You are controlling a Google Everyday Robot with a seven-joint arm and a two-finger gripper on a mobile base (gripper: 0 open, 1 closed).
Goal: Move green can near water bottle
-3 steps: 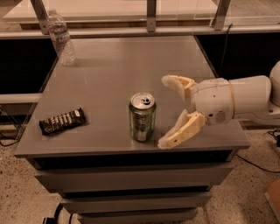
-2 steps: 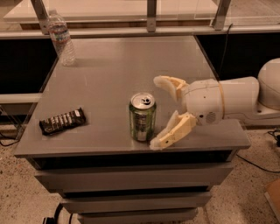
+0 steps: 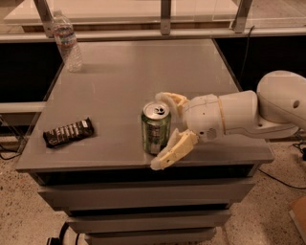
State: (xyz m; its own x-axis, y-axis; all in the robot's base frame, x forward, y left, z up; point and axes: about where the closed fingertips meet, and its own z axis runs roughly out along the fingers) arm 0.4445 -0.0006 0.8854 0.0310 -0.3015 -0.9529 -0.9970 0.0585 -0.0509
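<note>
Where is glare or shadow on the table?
Camera view: the table is brightest at its far middle; the water bottle casts a faint shadow toward picture right; the hand, open around the green can, sits at the front edge.

A grey drawer cabinet [image 3: 143, 72] stands on speckled floor [image 3: 19, 215], pale shelf [image 3: 119, 9] behind.

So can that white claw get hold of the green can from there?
Probably yes. The gripper is open with a finger on either side of the green can, and nothing else lies in between. The snack bar and water bottle sit well away from it, out of the way.
</note>
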